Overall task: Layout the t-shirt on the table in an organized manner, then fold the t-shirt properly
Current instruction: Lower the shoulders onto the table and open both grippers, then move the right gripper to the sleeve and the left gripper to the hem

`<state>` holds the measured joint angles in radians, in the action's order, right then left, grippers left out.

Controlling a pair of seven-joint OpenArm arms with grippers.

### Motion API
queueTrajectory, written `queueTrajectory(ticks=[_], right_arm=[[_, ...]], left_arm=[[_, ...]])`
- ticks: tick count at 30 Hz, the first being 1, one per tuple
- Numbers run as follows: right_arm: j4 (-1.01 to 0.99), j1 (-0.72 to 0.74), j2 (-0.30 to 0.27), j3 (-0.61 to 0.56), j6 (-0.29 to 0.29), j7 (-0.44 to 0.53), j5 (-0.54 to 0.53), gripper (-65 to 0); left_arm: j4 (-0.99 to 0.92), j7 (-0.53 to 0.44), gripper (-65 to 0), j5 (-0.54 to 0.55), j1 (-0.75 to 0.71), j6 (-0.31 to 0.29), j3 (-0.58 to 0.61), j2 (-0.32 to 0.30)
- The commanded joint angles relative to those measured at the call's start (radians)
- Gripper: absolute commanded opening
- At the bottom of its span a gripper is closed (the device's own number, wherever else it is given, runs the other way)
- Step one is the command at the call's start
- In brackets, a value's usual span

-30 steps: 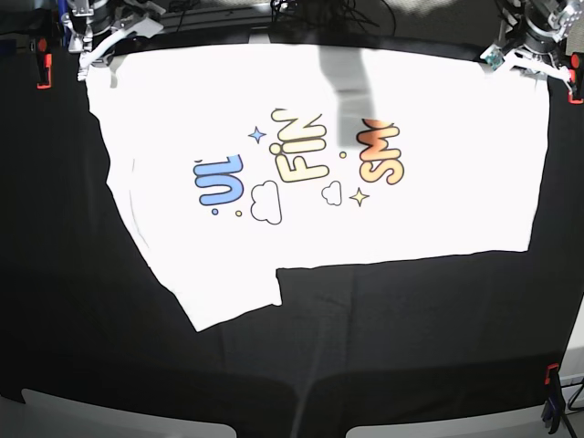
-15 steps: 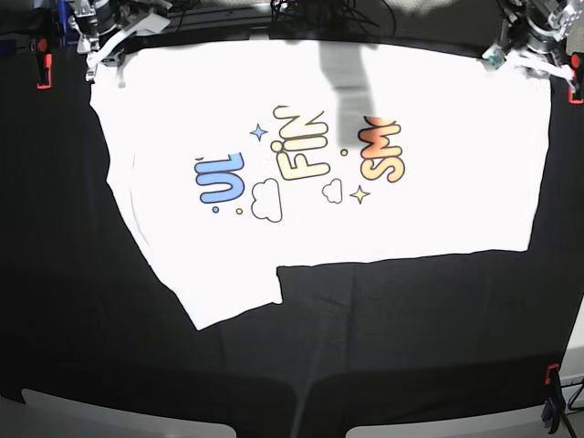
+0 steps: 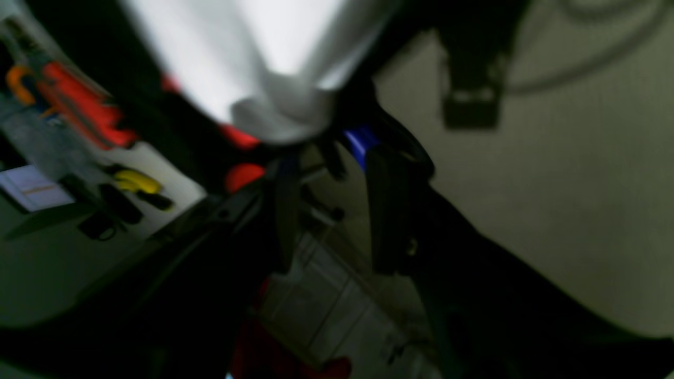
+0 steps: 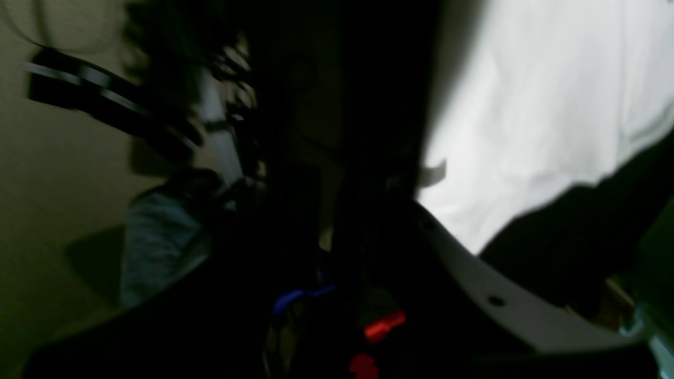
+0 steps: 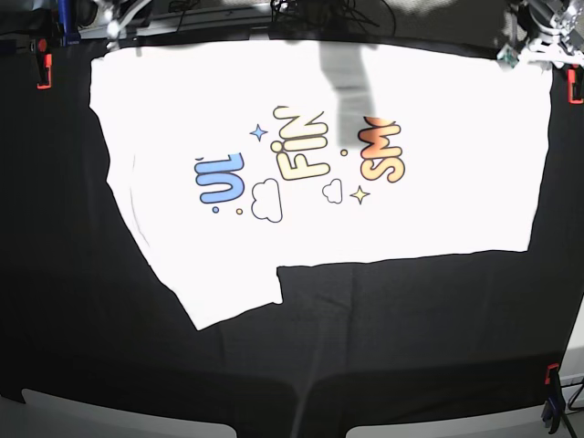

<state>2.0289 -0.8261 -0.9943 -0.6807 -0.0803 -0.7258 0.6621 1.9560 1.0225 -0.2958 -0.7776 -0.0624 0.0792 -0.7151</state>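
The white t-shirt [image 5: 319,146] lies spread flat, print side up, on the black table [image 5: 411,338], with one sleeve pointing toward the near left. My left gripper [image 5: 538,44] hovers at the shirt's far right corner. In the left wrist view my left gripper [image 3: 334,173] has its dark fingers [image 3: 387,210] apart with nothing between them, and the shirt's corner [image 3: 274,79] lies just beyond the tips. My right gripper [image 5: 123,18] is a blur past the far left corner. In the dark right wrist view a narrow gap separates the fingers of my right gripper [image 4: 329,210], and the shirt [image 4: 526,131] lies beside it.
Red clamps grip the table cloth at the far left [image 5: 42,71], far right [image 5: 575,87] and near right [image 5: 551,376]. A blue clamp [image 5: 64,23] and cables sit behind the far edge. A grey shadow band [image 5: 351,91] falls across the shirt's middle.
Both grippers have let go of the shirt's far corners and pulled back toward the far edge. The corners now lie flat on the table.
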Motion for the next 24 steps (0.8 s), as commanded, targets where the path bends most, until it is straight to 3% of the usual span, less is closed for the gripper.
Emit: queueTrajectory(ticks=[1,3,8,12,17,24], right_arm=[[0.031,-0.005,-0.014,-0.011,0.015,0.000,0.029,-51.3],[0.061,-0.005,-0.014,-0.040,0.038,0.000,0.060,-51.3],[0.153,-0.002,-0.011,-0.051,0.157,0.000,0.116,-51.3],[0.201,0.035,0.003,-0.029,0.242,-0.019,0.120,-51.3],[0.201,0.119,0.102,0.113,0.257,-0.045,-0.008,-51.3],[0.201,0.224,0.232,0.397,0.230,-0.024,-0.207,-51.3]], left_arm=[[0.029,0.013,-44.3,-0.018,-0.006,0.023,-0.006,-0.015],[0.064,0.015,-44.3,-0.050,-0.006,0.043,-0.006,-0.014],[0.143,0.072,-44.3,-0.275,-0.003,0.182,-0.006,-0.015],[0.165,-0.041,-44.3,-0.370,0.010,0.312,-0.008,-0.017],[0.165,-0.261,-44.3,-0.242,0.092,0.332,-0.008,-0.017],[0.165,-0.291,-44.3,0.034,0.381,0.326,-0.008,-0.017]])
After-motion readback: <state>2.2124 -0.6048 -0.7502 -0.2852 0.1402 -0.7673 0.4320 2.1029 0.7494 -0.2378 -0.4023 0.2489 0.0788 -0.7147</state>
